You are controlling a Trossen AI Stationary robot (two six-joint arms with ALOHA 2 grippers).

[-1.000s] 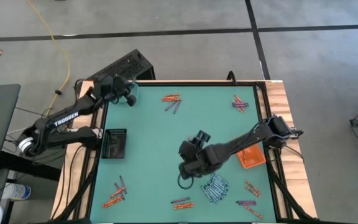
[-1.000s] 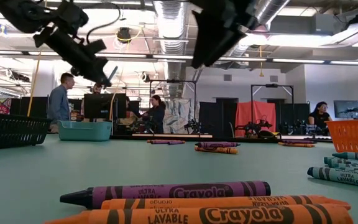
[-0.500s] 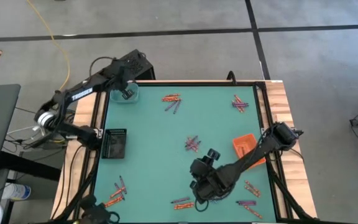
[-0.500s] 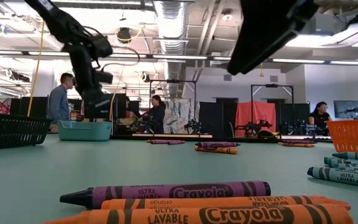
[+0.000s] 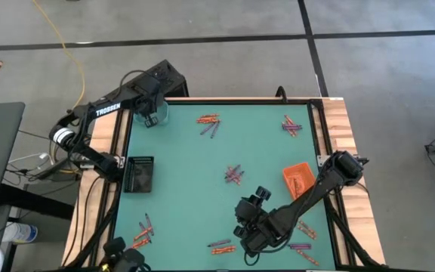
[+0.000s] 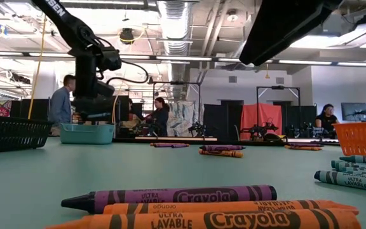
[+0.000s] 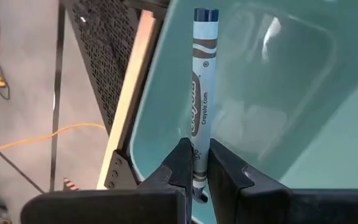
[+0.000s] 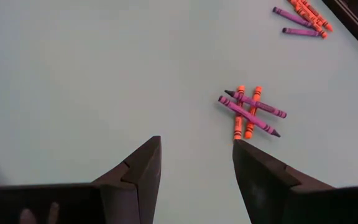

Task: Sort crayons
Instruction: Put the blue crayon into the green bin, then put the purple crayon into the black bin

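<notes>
Blue-grey crayon (image 7: 199,93) pinched in L tool (image 7: 195,163), over teal tray (image 7: 278,87).

High view: overhead, straight down on the whole counter (image 5: 187,166). Low view: counter-top height, level across into the room, crayons (image 6: 176,197) right at the lens. Left wrist view: close over the teal tray (image 7: 272,93) (also seen from high and low). Right wrist view: down onto bare counter, sharing the crossed crayon cluster (image 8: 250,112) with the high view.
</notes>
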